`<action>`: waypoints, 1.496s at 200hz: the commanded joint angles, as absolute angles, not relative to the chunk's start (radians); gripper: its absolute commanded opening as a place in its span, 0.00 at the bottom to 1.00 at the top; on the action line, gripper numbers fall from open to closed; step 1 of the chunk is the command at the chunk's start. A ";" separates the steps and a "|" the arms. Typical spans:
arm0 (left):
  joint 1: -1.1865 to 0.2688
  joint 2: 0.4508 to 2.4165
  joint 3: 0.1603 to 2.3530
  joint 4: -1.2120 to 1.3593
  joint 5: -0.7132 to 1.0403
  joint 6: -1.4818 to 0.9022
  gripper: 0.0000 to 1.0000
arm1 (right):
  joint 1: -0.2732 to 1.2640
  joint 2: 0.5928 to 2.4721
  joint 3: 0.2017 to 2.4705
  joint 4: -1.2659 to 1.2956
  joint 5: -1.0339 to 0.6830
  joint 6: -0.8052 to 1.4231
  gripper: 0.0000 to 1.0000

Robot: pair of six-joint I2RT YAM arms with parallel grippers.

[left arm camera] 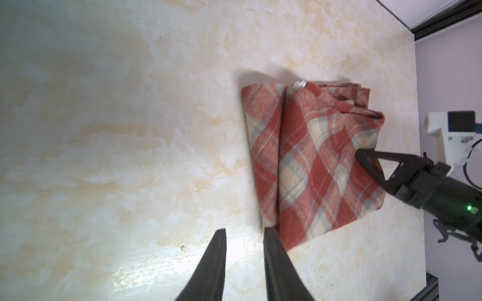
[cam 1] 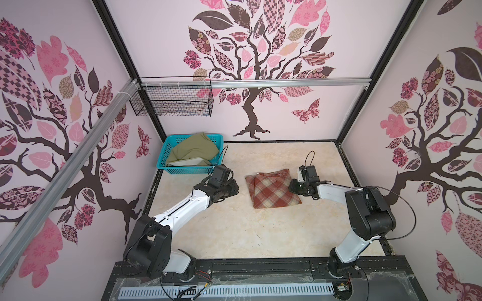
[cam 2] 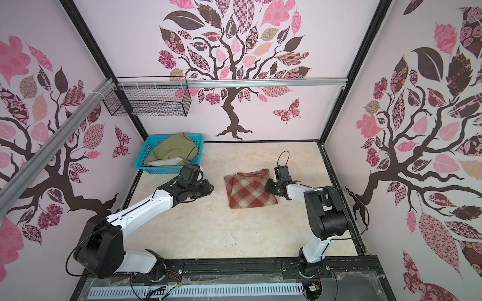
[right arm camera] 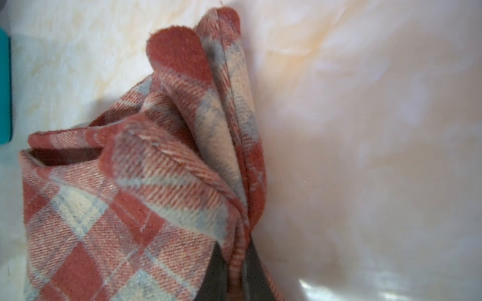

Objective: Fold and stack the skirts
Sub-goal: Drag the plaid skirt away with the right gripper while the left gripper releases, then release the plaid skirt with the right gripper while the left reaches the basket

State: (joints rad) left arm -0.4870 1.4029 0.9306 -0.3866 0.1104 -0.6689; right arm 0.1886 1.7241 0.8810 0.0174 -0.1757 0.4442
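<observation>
The rust-red and cream plaid skirt (cam 1: 272, 191) (cam 2: 251, 190) lies folded in the middle of the table. My right gripper (cam 1: 292, 186) (right arm camera: 236, 250) is at its right edge, shut on a bunch of the plaid skirt's (right arm camera: 130, 195) layers, which rise a little there. In the left wrist view the right gripper (left arm camera: 365, 156) bites that same side of the plaid skirt (left arm camera: 313, 166). My left gripper (cam 1: 234, 189) (left arm camera: 245, 230) hovers just left of the fold, slightly open, with only bare table between its fingers. The olive-green skirt (cam 1: 193, 151) (cam 2: 174, 151) lies crumpled in the turquoise basket (cam 1: 167, 166).
The turquoise basket (cam 2: 142, 166) stands at the table's back left corner, close behind my left wrist. A black wire basket (cam 1: 172, 99) hangs on the back wall above it. Black frame rails (cam 1: 347, 166) border the marbled table (cam 1: 234, 229).
</observation>
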 commanded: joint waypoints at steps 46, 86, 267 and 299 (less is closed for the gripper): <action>-0.475 1.329 0.971 -0.442 0.138 -0.615 0.28 | 0.003 1.872 1.074 -0.047 -0.155 0.350 0.00; -0.468 1.340 0.983 -0.442 0.165 -0.610 0.28 | -0.066 1.971 1.269 -0.185 -0.111 0.272 0.00; -0.364 1.413 1.060 -0.454 0.242 -0.587 0.28 | -0.198 2.376 1.916 -0.465 -0.089 0.110 0.43; -0.338 1.385 1.064 -0.445 0.236 -0.590 0.29 | -0.198 2.167 1.722 -0.277 -0.004 0.139 0.53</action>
